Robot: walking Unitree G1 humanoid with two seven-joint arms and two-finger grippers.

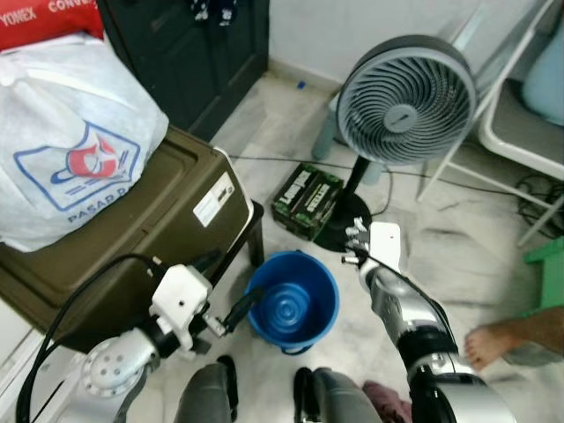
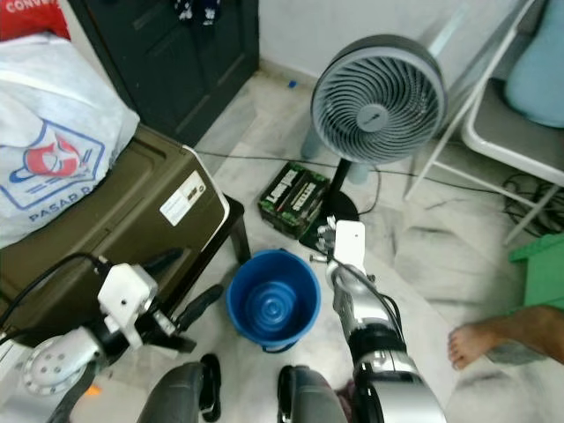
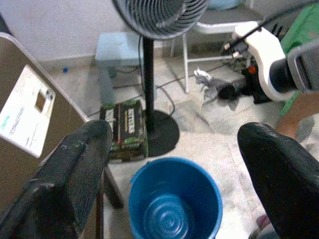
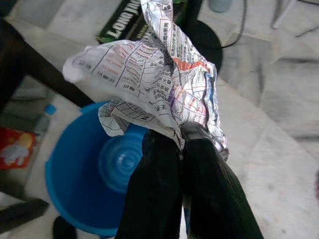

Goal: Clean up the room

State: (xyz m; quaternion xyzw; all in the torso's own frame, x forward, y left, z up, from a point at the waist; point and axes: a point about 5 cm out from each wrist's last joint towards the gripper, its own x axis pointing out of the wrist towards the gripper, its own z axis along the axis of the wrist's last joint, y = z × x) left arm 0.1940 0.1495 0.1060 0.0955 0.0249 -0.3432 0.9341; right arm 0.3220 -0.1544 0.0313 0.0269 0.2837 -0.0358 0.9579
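Right pincer (image 4: 180,130): clenched on a crumpled sheet of newspaper (image 4: 157,79), both black fingers pressed together with the paper bunched at their tips. In the right wrist view the paper hangs above the far rim of the blue bucket (image 1: 293,302); in the head views the right arm reaches forward just beside the bucket, on its right side.

Left pincer (image 3: 174,164): released, its two fingers spread wide apart and holding nothing. It sits at the left of the bucket, close to the rim, pointing toward it.

Blue bucket: upright on the pale marble floor (image 1: 458,256), interior bare, ribbed bottom visible.

Standing fan (image 1: 405,99): grey round grille on a black pole and round black base, behind the bucket.

Green and black box (image 1: 306,198): lying flat on the floor, touching the fan base, between the fan and the bucket.

Olive storage box (image 1: 167,220): left of the bucket, white label on its side, set on a dark low counter (image 1: 254,231) whose leg stands just beside the bucket.

White plastic bag (image 1: 70,141): printed with a red and blue logo, resting on the olive box lid.

White folding chair (image 1: 520,132): far right, behind the fan.

A person's bare foot (image 1: 493,339): on the floor at the right edge.
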